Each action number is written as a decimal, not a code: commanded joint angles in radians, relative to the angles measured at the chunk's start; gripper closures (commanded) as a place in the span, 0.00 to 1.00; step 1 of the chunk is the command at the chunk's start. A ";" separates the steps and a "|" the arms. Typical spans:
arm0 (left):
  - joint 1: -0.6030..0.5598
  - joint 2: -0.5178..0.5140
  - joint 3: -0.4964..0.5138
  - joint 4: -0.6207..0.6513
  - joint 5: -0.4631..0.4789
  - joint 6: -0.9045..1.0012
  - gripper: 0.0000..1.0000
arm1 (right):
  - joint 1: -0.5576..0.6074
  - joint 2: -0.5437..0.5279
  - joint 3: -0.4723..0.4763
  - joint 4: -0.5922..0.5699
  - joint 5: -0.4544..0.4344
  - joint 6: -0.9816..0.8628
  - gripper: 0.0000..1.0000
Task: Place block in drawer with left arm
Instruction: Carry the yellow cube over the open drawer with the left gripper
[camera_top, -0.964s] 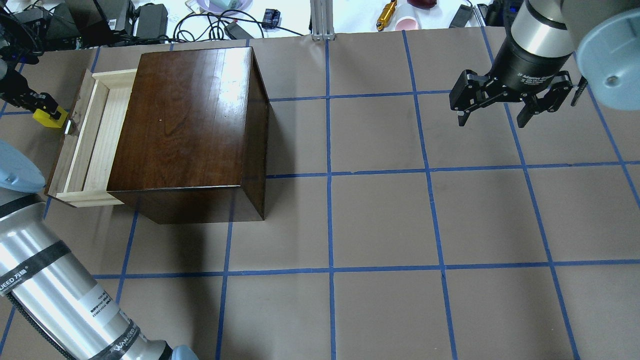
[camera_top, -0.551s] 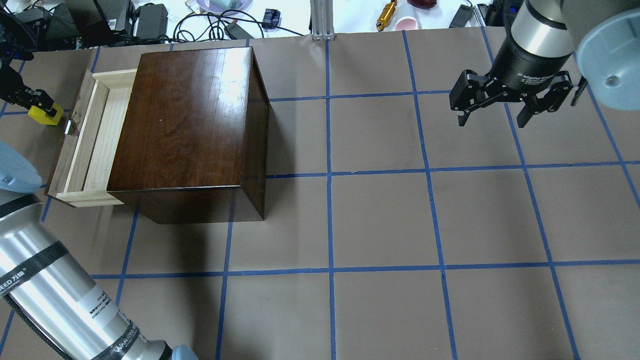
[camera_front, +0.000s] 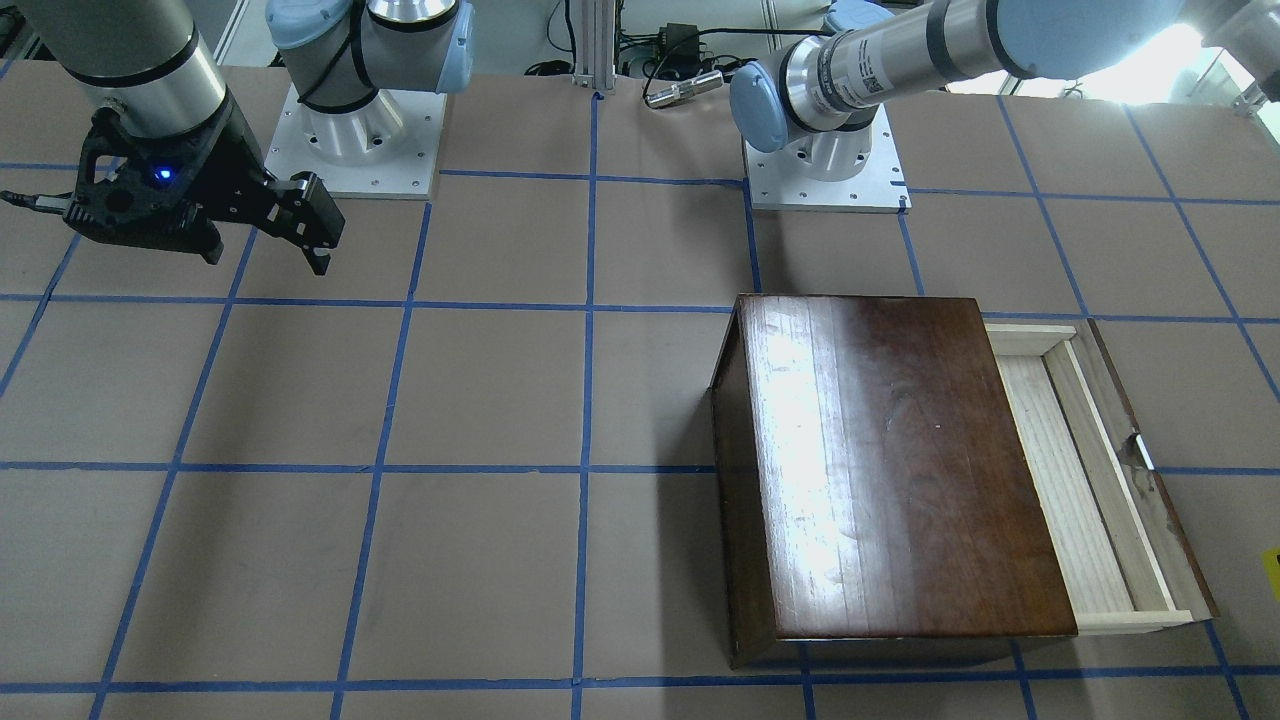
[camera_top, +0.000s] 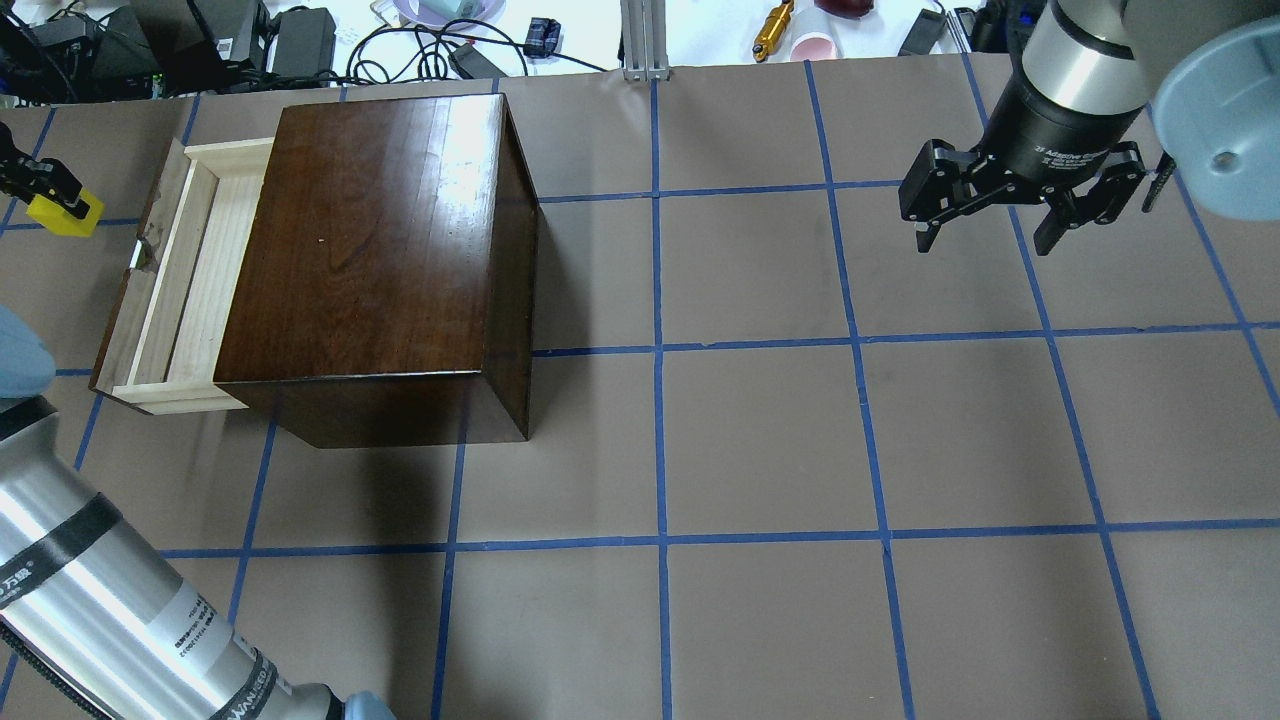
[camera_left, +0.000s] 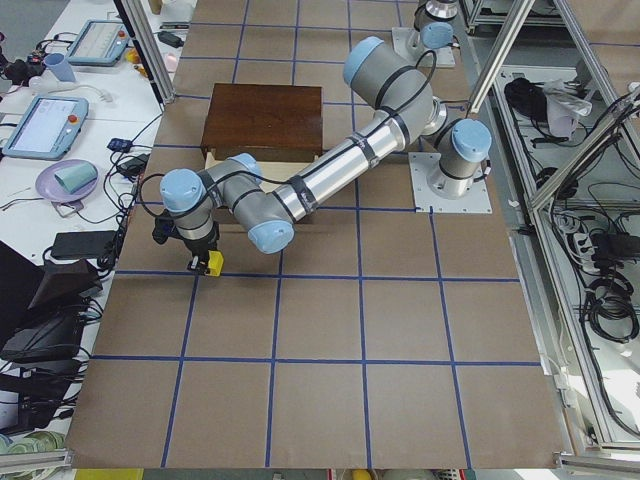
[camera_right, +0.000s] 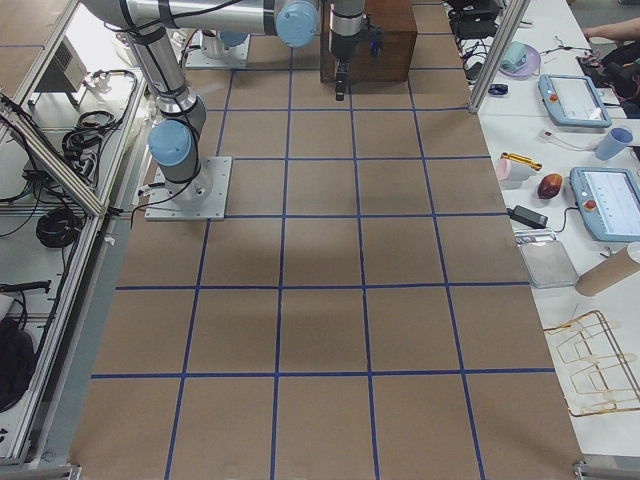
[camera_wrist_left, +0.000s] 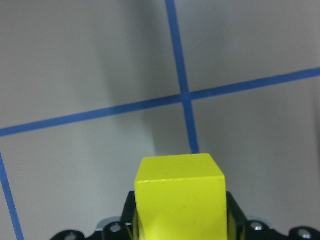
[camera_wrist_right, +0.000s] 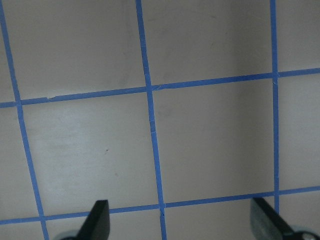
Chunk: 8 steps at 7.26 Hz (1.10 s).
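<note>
**A:** Dark wood box (camera_top: 370, 260), with its drawer (camera_top: 205, 280) standing open at the box's 9 o'clock in the overhead view. What about the grippers?

**B:** Your right gripper (camera_top: 985, 243) hangs spread and empty, far off at 3 o'clock. Your left gripper (camera_top: 55, 195) pinches the block (camera_top: 64, 214) at the drawer's 10 o'clock, outside the front panel (camera_top: 125, 310). Lift it clear of the panel and knob (camera_top: 137, 256), travel toward 3 o'clock, lower it inside, then release.
</note>
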 joint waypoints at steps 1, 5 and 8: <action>-0.009 0.154 -0.121 -0.085 0.003 -0.072 0.76 | 0.000 0.000 0.000 0.000 0.000 0.000 0.00; -0.067 0.371 -0.306 -0.188 -0.010 -0.270 0.76 | 0.000 0.000 0.001 0.000 0.000 0.000 0.00; -0.193 0.435 -0.374 -0.179 -0.011 -0.373 0.76 | 0.000 0.000 0.000 0.000 0.000 0.000 0.00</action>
